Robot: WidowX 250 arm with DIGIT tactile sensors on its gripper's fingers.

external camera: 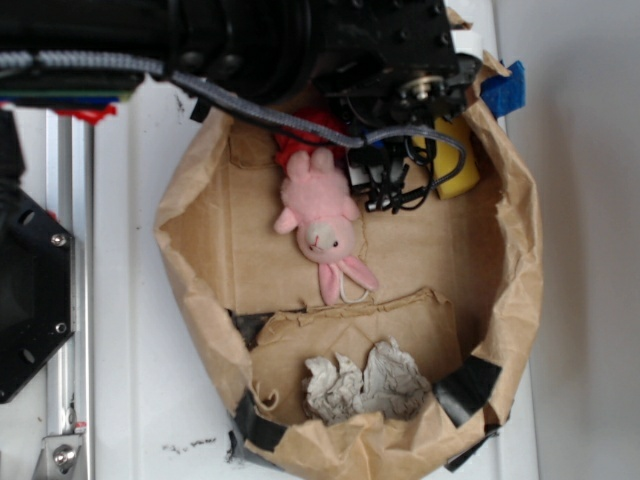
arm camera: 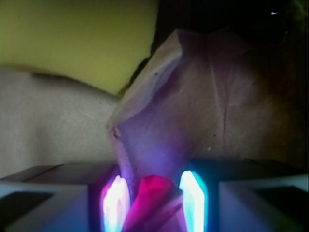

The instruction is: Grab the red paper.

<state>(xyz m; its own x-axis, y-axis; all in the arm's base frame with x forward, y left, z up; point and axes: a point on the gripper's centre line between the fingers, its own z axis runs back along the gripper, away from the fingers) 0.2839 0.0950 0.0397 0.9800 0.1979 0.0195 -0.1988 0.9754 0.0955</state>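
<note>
Exterior: gripper (external camera: 385, 190) hangs inside brown paper bag (external camera: 520, 250), beside pink plush bunny (external camera: 322, 228); red paper (external camera: 305, 135) peeks out behind bunny's body, under the arm. Grip state unclear here. Wrist: glowing fingers (arm camera: 193, 200) slightly apart, something pinkish-red (arm camera: 152, 193) between them, can't tell if clamped.

Red paper wads: one, the red paper (external camera: 300, 135) at twelve o'clock in the bag, partly under the arm.
Pink plush bunnies: one, the bunny (external camera: 322, 225) at centre.
Grey-white crumpled paper balls: two, first ball (external camera: 333, 388) and second ball (external camera: 396, 381), side by side at six o'clock.
Yellow objects: one, the yellow block (external camera: 457, 160) at two o'clock.
Blue objects: one, the blue piece (external camera: 503, 90) at the rim, one o'clock.
Brown paper bags: one, the bag (external camera: 515, 260).
Grippers: one, the gripper (external camera: 385, 185).
</note>
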